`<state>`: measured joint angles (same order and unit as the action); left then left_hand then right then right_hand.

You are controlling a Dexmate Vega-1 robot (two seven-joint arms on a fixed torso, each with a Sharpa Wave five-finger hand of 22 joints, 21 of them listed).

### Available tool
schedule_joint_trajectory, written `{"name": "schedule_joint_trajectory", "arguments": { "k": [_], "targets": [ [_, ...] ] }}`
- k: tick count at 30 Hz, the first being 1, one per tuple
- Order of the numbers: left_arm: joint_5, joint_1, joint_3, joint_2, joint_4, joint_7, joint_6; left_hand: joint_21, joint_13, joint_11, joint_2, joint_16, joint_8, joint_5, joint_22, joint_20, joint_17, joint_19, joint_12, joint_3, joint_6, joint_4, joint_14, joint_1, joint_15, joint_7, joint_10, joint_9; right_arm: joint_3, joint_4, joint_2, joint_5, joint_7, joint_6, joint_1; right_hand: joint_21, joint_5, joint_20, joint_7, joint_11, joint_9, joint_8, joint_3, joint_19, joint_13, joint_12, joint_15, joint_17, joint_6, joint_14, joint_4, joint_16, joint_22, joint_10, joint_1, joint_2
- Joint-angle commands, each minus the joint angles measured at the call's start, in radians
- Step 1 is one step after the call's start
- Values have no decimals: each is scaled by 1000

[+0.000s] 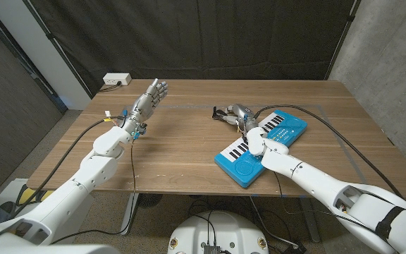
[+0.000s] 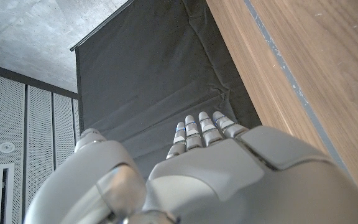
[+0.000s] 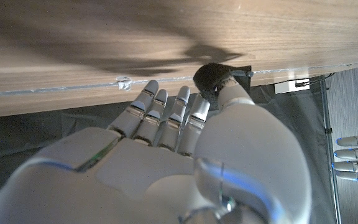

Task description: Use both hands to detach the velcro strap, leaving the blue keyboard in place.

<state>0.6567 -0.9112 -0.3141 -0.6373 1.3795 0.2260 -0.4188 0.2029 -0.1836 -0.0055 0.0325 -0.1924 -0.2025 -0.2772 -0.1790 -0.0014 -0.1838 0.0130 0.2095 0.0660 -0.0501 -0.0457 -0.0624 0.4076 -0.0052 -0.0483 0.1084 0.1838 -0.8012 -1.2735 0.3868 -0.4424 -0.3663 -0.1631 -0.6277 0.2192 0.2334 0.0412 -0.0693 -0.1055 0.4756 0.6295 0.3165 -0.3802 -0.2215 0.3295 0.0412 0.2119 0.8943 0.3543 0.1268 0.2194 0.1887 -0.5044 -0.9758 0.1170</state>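
Both of my hands are up off the wood. Nearest me, under my right forearm, the blue keyboard [image 1: 261,146] lies at an angle on the table [image 1: 182,148]: a flat, hard plastic slab with rounded corners and a row of white keys.

Just past it my right hand [image 1: 244,118] hangs above the wood, thumb and one finger pinching a dark, soft scrap that I judge to be the velcro strap [image 3: 215,77]. The other fingers [image 3: 160,112] lie straight and close together beside it. The strap looks limp and fuzzy, and in the head view its tail trails from my fingertips away from the keyboard, so I judge it already free.

Well apart, my left hand [image 1: 149,99] stands raised with fingers [image 2: 201,127] straight and side by side, holding nothing.

Next I should lay the strap down, without nudging the keyboard.

Beyond my fingers the smooth, grained table runs back to a black curtain [image 1: 210,39].
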Motion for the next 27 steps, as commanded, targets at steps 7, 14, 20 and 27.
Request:
{"name": "schedule_joint_trajectory", "arguments": {
  "k": [7,14,20,27],
  "targets": [
    [8,5,2,1,-16,12,-1,-4,-3,-1,0,0,0,5,-6,12,-2,6,-5,5,-11,-7,-8,7,1,1,5,3,5,-54,18,-45,-47,27,-9,4,14,7,-4,-2,22,16,13,-5,-8,3,56,4,-20,19,-3,10,1,-2,7,9],
    [1,7,0,-1,-8,4,5,-3,-3,-1,2,0,0,6,-6,13,-1,7,-5,6,-14,-8,-8,7,-1,0,7,3,14,-105,35,-62,-47,21,-20,-8,19,23,-11,-6,43,26,16,28,-14,1,64,8,-40,11,-13,5,3,4,24,18],
    [-43,-9,4,-27,57,-75,49,-2,-3,2,18,-4,-7,9,-5,18,0,5,0,-3,-34,1,-22,31,4,-4,25,3,23,-185,67,-82,-19,4,-39,-8,21,31,-2,-6,66,31,27,34,-19,-3,73,14,-78,3,-22,1,4,15,33,36],
    [-83,6,-6,-44,76,-84,58,-1,-3,-3,56,-5,-15,15,-4,25,3,5,3,-36,-64,30,-36,99,2,-1,45,3,39,-245,105,-120,-59,22,-75,-1,31,36,6,1,112,66,46,22,-32,18,85,27,-91,43,-31,18,4,-30,47,48]
  ]
}}
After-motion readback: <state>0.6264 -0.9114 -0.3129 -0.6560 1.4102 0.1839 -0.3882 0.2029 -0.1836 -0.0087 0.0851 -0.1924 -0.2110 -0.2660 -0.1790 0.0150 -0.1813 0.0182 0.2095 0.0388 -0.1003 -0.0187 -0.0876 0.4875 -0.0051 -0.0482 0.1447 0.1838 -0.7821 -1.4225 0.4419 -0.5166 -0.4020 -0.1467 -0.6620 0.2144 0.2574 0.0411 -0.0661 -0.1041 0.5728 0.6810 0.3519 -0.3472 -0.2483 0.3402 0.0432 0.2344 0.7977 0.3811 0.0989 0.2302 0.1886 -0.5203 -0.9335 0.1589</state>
